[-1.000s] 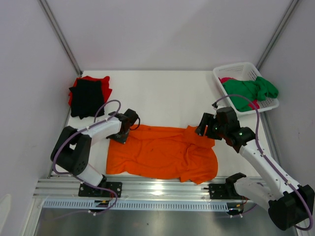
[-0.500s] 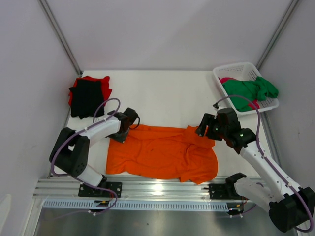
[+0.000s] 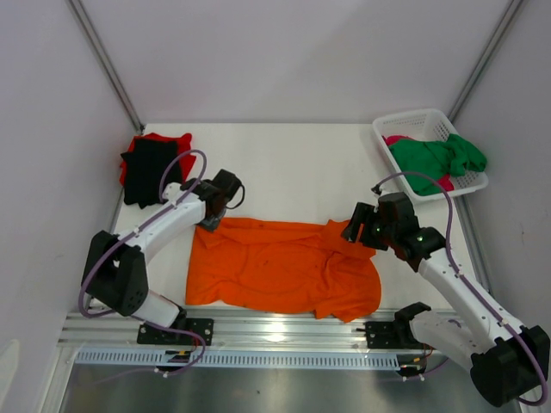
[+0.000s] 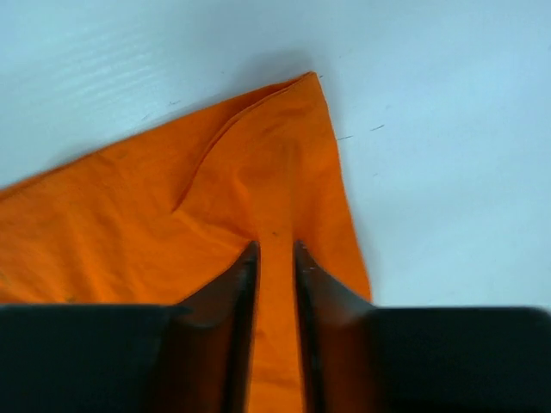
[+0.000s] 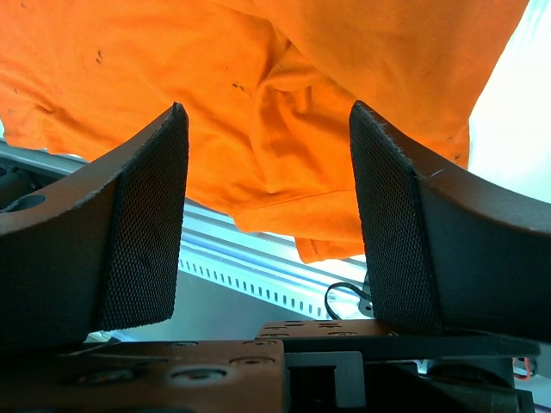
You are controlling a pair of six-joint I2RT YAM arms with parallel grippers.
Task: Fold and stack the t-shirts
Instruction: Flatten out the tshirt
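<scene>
The left arm (image 3: 159, 225) reaches forward from its base at the near edge, elbow bent out to the side and wrist angled inward toward the middle. The left gripper (image 3: 209, 225) points down, its two dark fingers (image 4: 241, 292) parted by only a narrow slit. The right arm (image 3: 456, 284) stretches forward and inward from its own base. The right gripper (image 3: 351, 231) tilts down, its mesh-faced pads (image 5: 146, 215) spread wide apart.

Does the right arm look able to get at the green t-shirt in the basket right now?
Probably yes: the right gripper is open and empty, and the green t-shirt lies uncovered in the basket nearby.
</scene>
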